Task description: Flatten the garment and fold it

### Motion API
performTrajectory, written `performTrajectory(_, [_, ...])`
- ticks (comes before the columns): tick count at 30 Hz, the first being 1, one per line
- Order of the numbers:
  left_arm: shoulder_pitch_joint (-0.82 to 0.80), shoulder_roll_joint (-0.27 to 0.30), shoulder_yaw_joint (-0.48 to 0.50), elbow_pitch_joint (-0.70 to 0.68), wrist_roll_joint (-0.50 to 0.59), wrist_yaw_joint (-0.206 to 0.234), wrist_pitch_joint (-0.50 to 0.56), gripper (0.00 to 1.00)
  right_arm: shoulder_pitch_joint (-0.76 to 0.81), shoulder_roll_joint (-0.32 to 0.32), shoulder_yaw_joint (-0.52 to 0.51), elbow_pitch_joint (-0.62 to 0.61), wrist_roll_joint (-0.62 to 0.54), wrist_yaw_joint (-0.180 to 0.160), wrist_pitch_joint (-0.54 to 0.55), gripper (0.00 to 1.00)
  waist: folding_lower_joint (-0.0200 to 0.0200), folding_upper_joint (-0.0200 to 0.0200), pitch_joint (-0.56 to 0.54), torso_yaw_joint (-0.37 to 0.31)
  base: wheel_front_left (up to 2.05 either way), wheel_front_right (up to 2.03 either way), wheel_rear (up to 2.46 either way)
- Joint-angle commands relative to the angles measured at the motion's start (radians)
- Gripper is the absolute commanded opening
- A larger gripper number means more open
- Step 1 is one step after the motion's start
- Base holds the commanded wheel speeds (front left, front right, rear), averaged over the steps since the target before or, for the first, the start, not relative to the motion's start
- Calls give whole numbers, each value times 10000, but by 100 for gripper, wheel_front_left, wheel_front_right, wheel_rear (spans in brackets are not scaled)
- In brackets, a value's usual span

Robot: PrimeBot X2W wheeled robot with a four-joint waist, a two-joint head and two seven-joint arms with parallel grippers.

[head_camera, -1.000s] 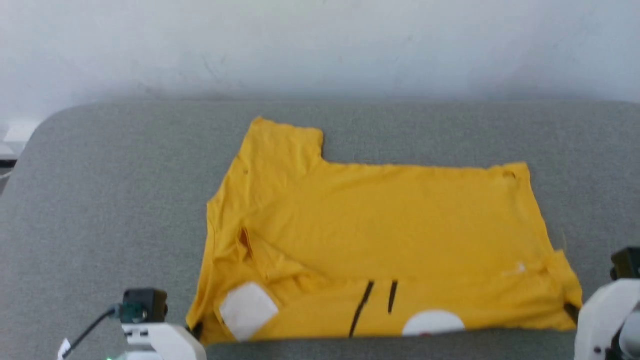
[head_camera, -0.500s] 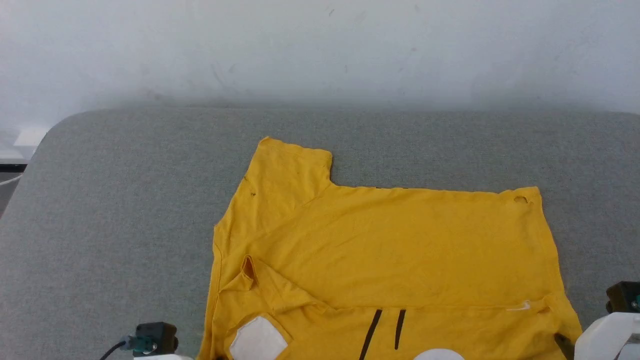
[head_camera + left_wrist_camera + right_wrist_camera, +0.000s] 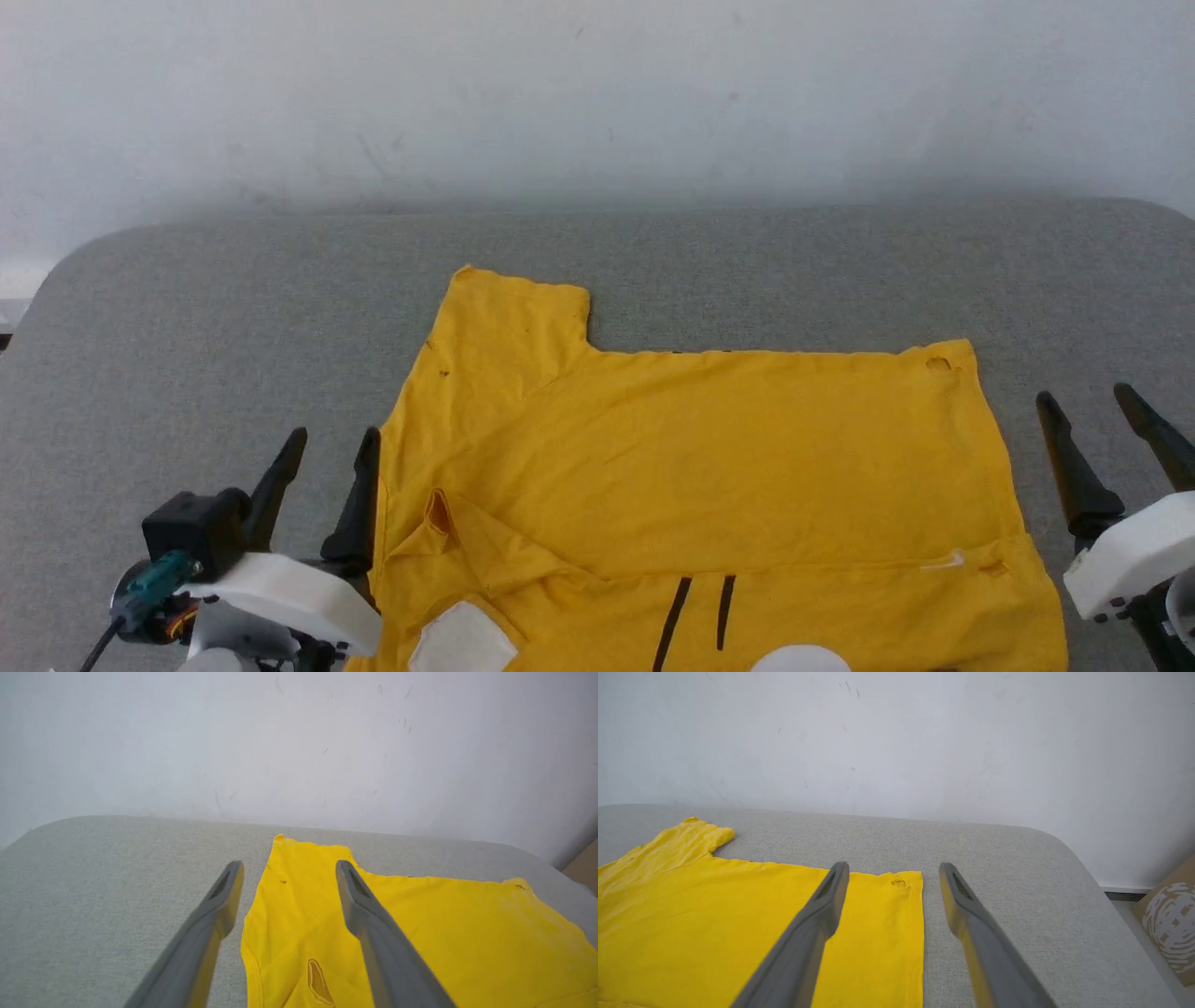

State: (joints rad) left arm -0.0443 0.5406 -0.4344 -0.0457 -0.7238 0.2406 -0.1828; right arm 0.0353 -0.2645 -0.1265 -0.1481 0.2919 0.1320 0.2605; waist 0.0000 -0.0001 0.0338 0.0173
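Observation:
The garment [image 3: 709, 457] is a mustard-yellow T-shirt lying partly folded on the grey table [image 3: 233, 317], one sleeve pointing to the far left. White patches and two black lines show along its near edge. My left gripper [image 3: 331, 446] stands open beside the shirt's left edge, fingers apart and holding nothing. My right gripper [image 3: 1088, 403] stands open just off the shirt's right edge, also holding nothing. In the left wrist view the garment [image 3: 420, 933] lies under and right of the open left gripper [image 3: 289, 870]. In the right wrist view the garment [image 3: 738, 919] lies left of the open right gripper [image 3: 894, 870].
A white wall [image 3: 597, 93] rises right behind the table. The table's rounded corners show at far left and far right. A cardboard box [image 3: 1169, 919] with a white print stands on the floor beyond the table's right end.
Both grippers have let go of the shirt's near corners, opened wide and risen into the head view. The near part of the shirt now lies on the table. The head camera has shifted.

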Motion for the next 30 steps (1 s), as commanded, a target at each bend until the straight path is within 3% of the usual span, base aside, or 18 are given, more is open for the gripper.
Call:
performTrajectory(1, [-239, -101, 80, 59, 240, -58, -287, 100, -116, 101, 40, -58, -67, -13, -565, 100, 0, 1, 139, -131, 0, 0, 0])
performTrajectory(7, [-801, -395, 299, 47, 752, 43, -641, 100, -244, 668, 83, -188, -502, -13, -2030, 100, 0, 1, 593, -443, 0, 0, 0])
performTrajectory(13, [-2052, 178, -12, 350, 1279, -202, 305, 100, -330, 1251, 393, 39, -1058, -13, -2741, 100, 0, 1, 1249, -1020, 0, 0, 0])
performTrajectory(19, [-4106, 1066, -518, 942, 1480, -915, 2949, 100, -703, 1488, 748, 114, -1320, -13, -2885, 100, 0, 1, 2116, -1796, 0, 0, 0])
performTrajectory(26, [-6659, 1498, -841, 2399, 751, -1970, 6486, 100, -1305, 1749, 1028, 293, -1308, -13, -3236, 100, 0, 1, 3099, -2730, 0, 0, 0])
performTrajectory(30, [-7902, 1811, -936, 3170, 477, -2102, 8564, 100, -1522, 1918, 1275, 514, -1204, -13, -3492, 100, 0, 1, 3564, -3183, 0, 0, 0])
